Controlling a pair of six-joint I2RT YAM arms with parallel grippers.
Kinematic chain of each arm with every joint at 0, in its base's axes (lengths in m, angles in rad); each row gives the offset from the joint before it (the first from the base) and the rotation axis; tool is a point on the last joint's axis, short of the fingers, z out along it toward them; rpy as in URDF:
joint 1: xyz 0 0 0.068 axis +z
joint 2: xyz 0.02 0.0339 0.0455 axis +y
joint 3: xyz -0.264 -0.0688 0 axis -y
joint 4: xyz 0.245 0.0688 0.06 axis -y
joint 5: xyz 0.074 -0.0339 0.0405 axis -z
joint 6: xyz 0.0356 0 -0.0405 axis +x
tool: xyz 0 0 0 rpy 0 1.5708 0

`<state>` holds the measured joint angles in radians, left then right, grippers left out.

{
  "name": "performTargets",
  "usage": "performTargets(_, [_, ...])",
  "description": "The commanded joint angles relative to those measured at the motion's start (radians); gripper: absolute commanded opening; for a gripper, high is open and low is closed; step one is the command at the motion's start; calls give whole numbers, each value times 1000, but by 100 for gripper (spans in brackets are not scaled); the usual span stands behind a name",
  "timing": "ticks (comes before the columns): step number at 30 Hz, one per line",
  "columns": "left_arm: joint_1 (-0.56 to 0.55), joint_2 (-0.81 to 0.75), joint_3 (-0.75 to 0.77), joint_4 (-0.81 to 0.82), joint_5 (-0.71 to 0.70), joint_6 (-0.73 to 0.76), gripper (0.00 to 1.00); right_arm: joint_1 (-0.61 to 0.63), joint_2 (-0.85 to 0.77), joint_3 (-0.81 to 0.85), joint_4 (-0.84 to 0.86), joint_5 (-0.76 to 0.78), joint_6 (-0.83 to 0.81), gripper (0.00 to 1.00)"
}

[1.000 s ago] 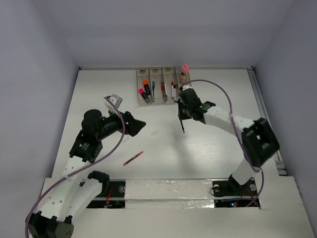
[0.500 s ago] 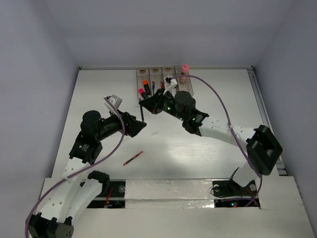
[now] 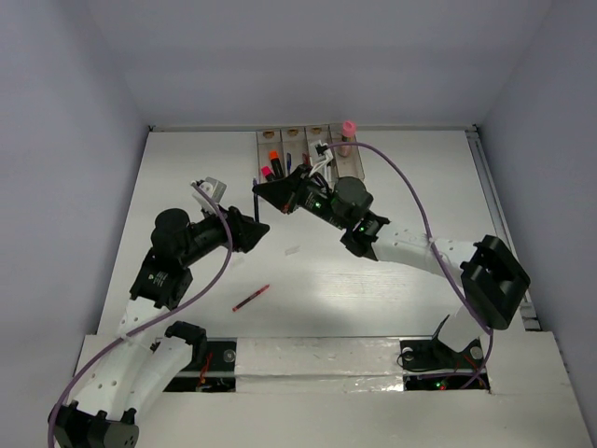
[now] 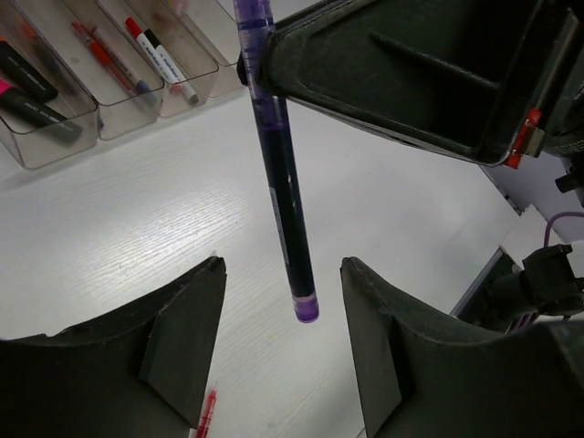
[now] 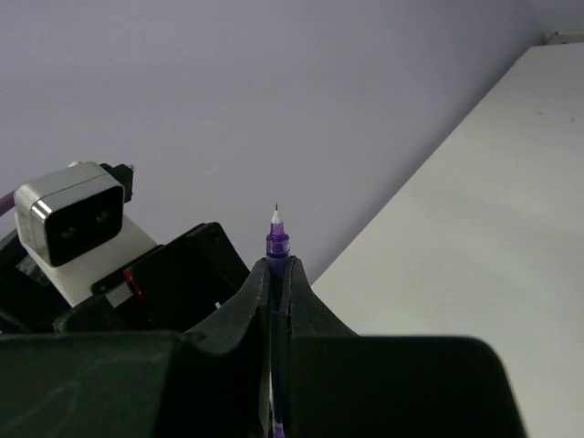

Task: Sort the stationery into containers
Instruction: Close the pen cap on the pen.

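The right end effector [image 3: 269,191] is pinched tight on a purple pen [image 4: 283,182], holding it in the air above the tabletop [image 3: 392,299], just in front of the containers [image 4: 119,123] at the far edge. The left end effector [image 4: 283,265] stands half-wide, its fingers [image 4: 182,310] on either side of the pen's free end, not touching it. The right arm crosses the containers' front. A red pen [image 3: 251,299] lies loose toward the near left corner. A pink-capped glue stick [image 3: 347,135] stands at the row's right end.

Your overhead view looks down from above the near edge over the whole table [image 3: 354,299]. Your left wrist view sits close, facing far and right at the pen [image 4: 281,173] and the bins [image 4: 46,151]. Your right wrist view, closer still, looks left along that pen toward the left wrist camera [image 5: 68,219].
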<state>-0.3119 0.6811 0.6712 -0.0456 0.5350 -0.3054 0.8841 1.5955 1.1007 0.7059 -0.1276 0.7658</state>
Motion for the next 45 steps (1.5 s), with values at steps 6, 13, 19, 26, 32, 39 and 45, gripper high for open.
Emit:
performTargets(6, [7, -49, -2, 39, -38, -9, 44, 13, -17, -28, 135, -46, 66, 0])
performTargets(13, [7, -52, -2, 39, -32, -8, 30, 23, 11, -19, 150, -69, 90, 0])
performTargets(19, [7, -48, -1, 66, -12, -4, 28, 23, 29, -7, 152, -89, 99, 0])
performTargets(26, [7, -66, 5, 59, -18, 8, 0, 23, 63, 1, 145, -101, 115, 0])
performTargets(32, [7, -81, 8, 47, -53, 18, 0, 23, 26, 8, 46, -84, 38, 15])
performTargets(39, [7, -89, 14, 12, -81, 28, 0, -66, -38, 45, -270, -173, -149, 45])
performTargets(45, [16, -106, 19, -7, -124, 31, 0, -125, -155, 19, -570, -150, -510, 38])
